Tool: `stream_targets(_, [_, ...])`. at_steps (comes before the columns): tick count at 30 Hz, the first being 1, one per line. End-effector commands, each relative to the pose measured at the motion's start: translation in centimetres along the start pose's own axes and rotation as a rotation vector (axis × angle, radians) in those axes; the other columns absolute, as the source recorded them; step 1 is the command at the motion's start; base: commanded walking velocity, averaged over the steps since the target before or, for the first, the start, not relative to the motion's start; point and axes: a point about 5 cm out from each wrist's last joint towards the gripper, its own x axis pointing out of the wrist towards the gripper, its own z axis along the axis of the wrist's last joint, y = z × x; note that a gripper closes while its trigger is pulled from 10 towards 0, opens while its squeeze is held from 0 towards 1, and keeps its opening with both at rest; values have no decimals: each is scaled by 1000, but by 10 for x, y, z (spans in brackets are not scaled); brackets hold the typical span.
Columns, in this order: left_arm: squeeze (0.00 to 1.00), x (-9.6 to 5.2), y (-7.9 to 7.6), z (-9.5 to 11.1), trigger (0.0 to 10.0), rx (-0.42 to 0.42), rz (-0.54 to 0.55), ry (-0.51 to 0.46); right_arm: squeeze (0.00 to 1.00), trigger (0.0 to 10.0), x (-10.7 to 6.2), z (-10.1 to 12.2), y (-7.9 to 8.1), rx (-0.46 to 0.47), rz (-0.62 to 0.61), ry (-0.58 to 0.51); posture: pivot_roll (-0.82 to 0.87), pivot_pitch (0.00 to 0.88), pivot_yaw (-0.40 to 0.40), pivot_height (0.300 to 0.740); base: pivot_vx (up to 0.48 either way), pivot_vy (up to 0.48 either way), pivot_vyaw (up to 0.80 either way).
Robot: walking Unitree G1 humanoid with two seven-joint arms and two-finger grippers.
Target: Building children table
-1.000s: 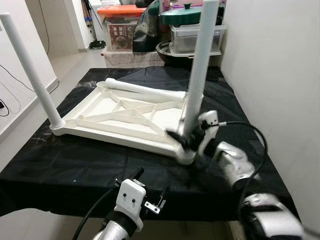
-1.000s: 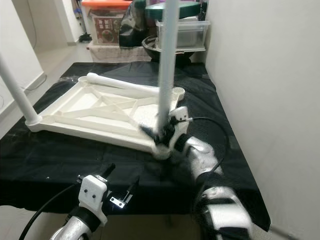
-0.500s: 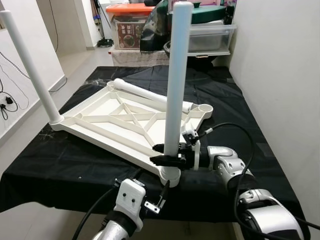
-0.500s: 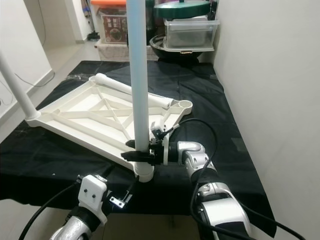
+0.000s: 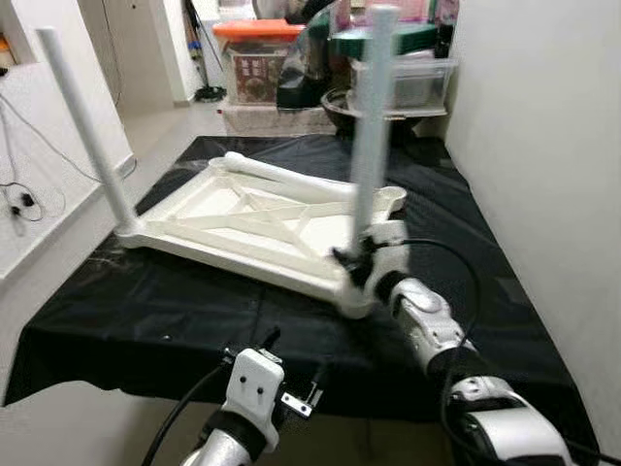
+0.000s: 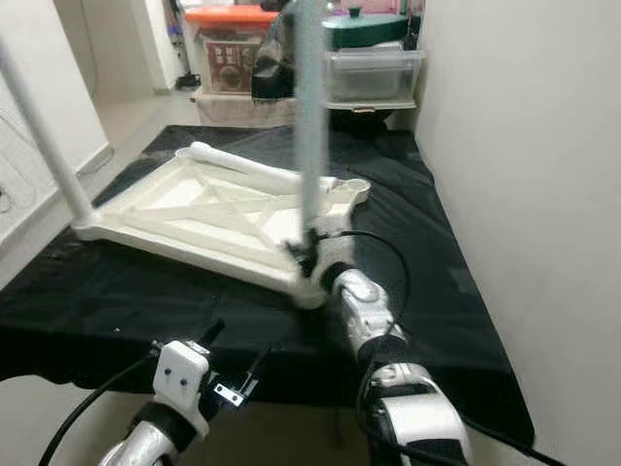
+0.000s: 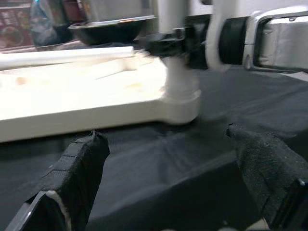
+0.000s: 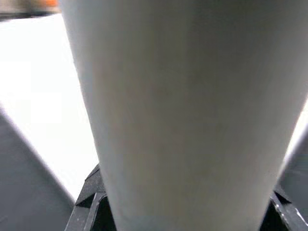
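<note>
1. We see the upturned white tabletop [image 5: 243, 218] lying on the black cloth [image 5: 146, 311].
2. Our right gripper [image 5: 354, 264] pinches the near leg [image 5: 372, 126] low, by its socket.
3. We judge it light, stiff, slippery plastic.
4. Our left gripper [image 7: 168, 187] hangs spread.

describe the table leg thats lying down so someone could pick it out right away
On the black-covered table lies an upside-down white tabletop. Along its far edge lies a white leg. It is the only leg lying flat; the other two legs stand upright in corner sockets, one gripped by the right claw.
</note>
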Motion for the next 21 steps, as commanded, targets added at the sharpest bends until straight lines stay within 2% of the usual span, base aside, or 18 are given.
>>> stream_targets(1, [0, -1, 1, -3, 10000, -5, 2, 18, 0, 0, -8, -18, -16, 3, -158, 82, 1, 0, 7, 740, 0, 0, 0])
stream_targets(2, [0, -1, 1, -3, 10000, -5, 2, 19, 0, 0, -14, -20, -25, 5, -303, 80, 1, 0, 7, 740, 0, 0, 0])
stream_targets(3, [0, -1, 1, -3, 10000, -5, 2, 19, 0, 0, -14, -20, -25, 5, -303, 80, 1, 0, 7, 740, 0, 0, 0])
stream_targets(4, [0, -1, 1, -3, 10000, -5, 1, 19, 0, 0, -21, -25, -26, 33, -414, 86, 1, 0, 7, 740, 0, 0, 0])
stream_targets(5, [0, -1, 1, -3, 10000, -5, 1, 19, 0, 0, -21, -25, -26, 33, -414, 86, 1, 0, 7, 740, 0, 0, 0])
stream_targets(7, [0, 0, 1, -3, 10000, -4, 1, 19, 0, 0, -28, -34, -17, 113, -533, 135, 1, 0, 7, 740, 0, 0, 0])
stream_targets(8, [0, -1, 1, -3, 10000, -3, 1, 19, 0, 0, -27, -35, -10, 128, -535, 140, -1, 0, 4, 740, 0, 0, 0])
stream_targets(11, [0, -1, 1, -3, 10000, -3, 1, 18, 0, 0, -24, -35, -4, 142, -511, 139, -1, 0, 4, 740, 0, 0, 0])
stream_targets(12, [0, -1, 1, -2, 10000, -3, 1, 18, 0, 10000, -19, -32, 5, 150, -454, 121, -1, 0, 4, 740, 0, 0, 0])
stream_targets(13, [0, -1, 1, -2, 10000, -3, 1, 18, 0, 10000, -19, -32, 5, 150, -454, 121, -1, 0, 4, 740, 0, 0, 0])
stream_targets(14, [0, -1, 1, -2, 10000, -3, 1, 18, 718, 10000, -13, -26, 13, 181, -362, 65, -1, 0, 4, 740, 0, 0, 0])
stream_targets(15, [0, -1, 1, -2, 10000, -3, 1, 18, 718, 10000, -13, -26, 13, 181, -362, 65, -1, 0, 4, 740, 0, 0, 0])
stream_targets(16, [0, -1, 1, -2, 10000, -3, 1, 18, 1000, 10000, -10, -18, 19, 190, -313, 7, -1, 0, 4, 740, 0, 0, 0])
stream_targets(17, [0, -1, 1, -2, 10000, -3, 0, 18, 1000, 10000, -7, -7, 24, 194, -234, -68, -1, 0, 4, 740, 0, 0, 0])
stream_targets(18, [0, -1, 1, -2, 10000, -3, 0, 18, 937, 10000, -5, 2, 26, 198, -183, -118, -1, 0, 4, 740, 0, 0, 0])
stream_targets(21, [0, -1, 1, -2, 10000, -3, 0, 18, 937, 10000, -5, 6, 27, 197, -157, -143, -1, 0, 4, 740, 0, 0, 0])
